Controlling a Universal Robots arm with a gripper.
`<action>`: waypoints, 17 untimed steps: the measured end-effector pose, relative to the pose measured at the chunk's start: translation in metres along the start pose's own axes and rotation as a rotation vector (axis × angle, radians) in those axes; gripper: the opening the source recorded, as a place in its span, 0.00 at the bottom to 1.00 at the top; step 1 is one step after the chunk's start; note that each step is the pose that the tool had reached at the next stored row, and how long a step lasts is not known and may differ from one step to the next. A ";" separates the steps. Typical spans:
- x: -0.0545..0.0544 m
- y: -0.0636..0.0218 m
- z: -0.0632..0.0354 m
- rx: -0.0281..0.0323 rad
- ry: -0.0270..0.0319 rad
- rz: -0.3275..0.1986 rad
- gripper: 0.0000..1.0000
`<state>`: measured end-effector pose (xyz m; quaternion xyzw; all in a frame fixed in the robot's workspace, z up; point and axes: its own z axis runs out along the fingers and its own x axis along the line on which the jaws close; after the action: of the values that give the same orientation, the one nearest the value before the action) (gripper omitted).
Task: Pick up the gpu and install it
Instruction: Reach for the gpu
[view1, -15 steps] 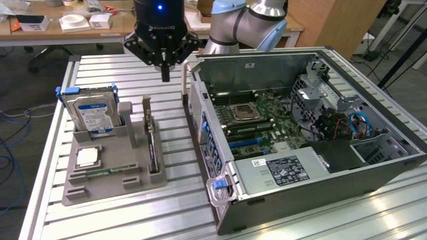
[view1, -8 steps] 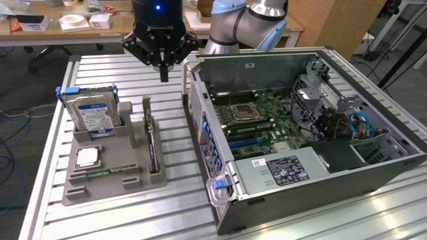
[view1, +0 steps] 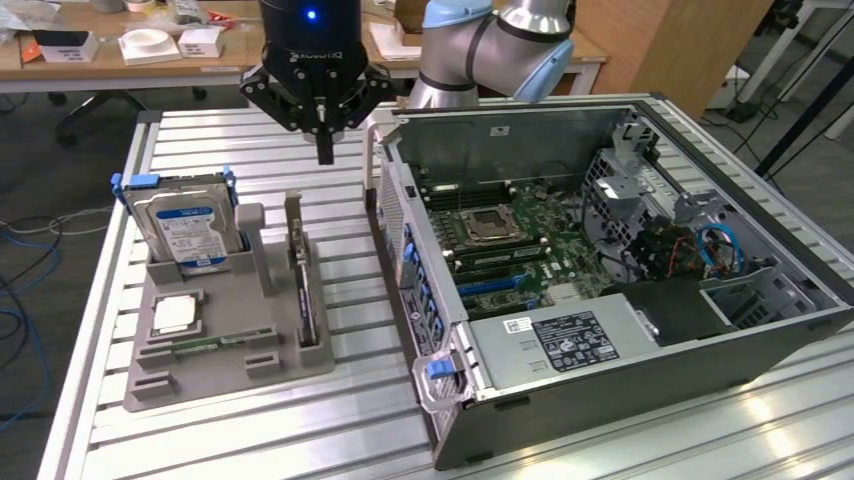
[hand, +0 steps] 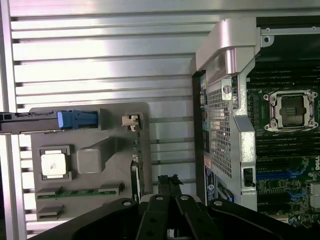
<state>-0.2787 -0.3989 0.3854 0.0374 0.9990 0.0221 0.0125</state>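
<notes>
The gpu (view1: 306, 297) is a thin dark card standing on edge along one side of the grey holder (view1: 227, 330), on the side facing the computer case. In the wrist view the gpu (hand: 138, 170) appears as a narrow strip with its metal bracket (hand: 131, 121) at one end. My black gripper (view1: 323, 152) hangs shut and holds nothing. It hovers above the table beyond the holder's far end, between the holder and the case. From the wrist, the gripper (hand: 169, 182) has its tips pressed together just beside the card's edge, apart from it.
An open computer case (view1: 441, 400) lies on the exterior view's right with its motherboard (view1: 521, 235) exposed. The holder (hand: 120, 112) also carries a hard drive (view1: 187, 225) with blue handles, a processor (hand: 54, 164) and a green memory stick (hand: 80, 192). A cluttered desk stands behind.
</notes>
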 end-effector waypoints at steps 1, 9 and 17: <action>0.000 0.0000 0.0000 0.0000 0.0000 0.000 0.11; 0.003 -0.0003 0.0000 0.0000 0.0000 0.000 0.11; 0.006 -0.0005 0.0000 0.0000 0.0000 0.000 0.11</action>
<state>-0.2852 -0.3989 0.3852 0.0374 0.9990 0.0221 0.0125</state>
